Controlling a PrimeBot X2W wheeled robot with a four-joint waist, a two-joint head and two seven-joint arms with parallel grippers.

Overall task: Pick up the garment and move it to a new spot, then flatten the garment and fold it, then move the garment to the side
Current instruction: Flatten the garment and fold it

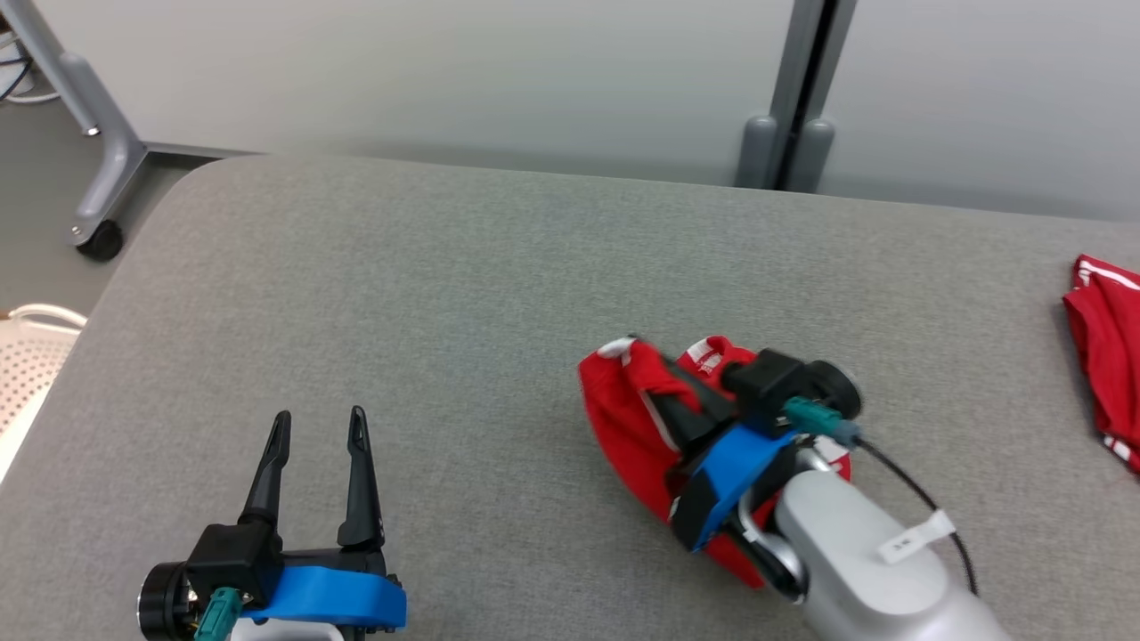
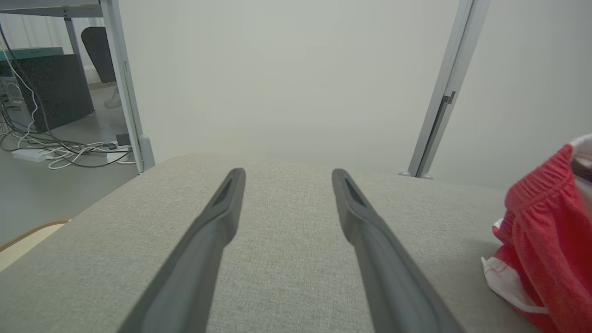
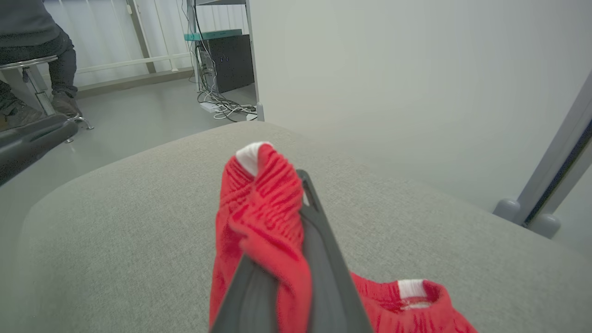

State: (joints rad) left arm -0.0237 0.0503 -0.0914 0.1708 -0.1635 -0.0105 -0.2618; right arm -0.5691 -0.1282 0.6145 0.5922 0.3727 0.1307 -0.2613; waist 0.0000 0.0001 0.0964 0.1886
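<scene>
The garment (image 1: 623,427) is a bunched red cloth with white trim, lying right of centre on the grey table (image 1: 427,285). My right gripper (image 1: 655,378) is shut on a raised fold of it, and cloth covers the fingertips. In the right wrist view the red garment (image 3: 263,208) drapes over the closed right gripper (image 3: 293,182), with more cloth lying below on the table. My left gripper (image 1: 321,417) rests at the lower left, open and holding nothing. In the left wrist view the left gripper (image 2: 287,175) points over bare table, with the garment (image 2: 541,231) off to its right.
A second red cloth (image 1: 1104,356) lies at the table's right edge. A white basket (image 1: 27,356) sits beyond the left edge, near a frame leg with a caster (image 1: 98,236). A seated person's legs (image 3: 41,51) show beyond the table. A grey post (image 1: 793,133) stands behind.
</scene>
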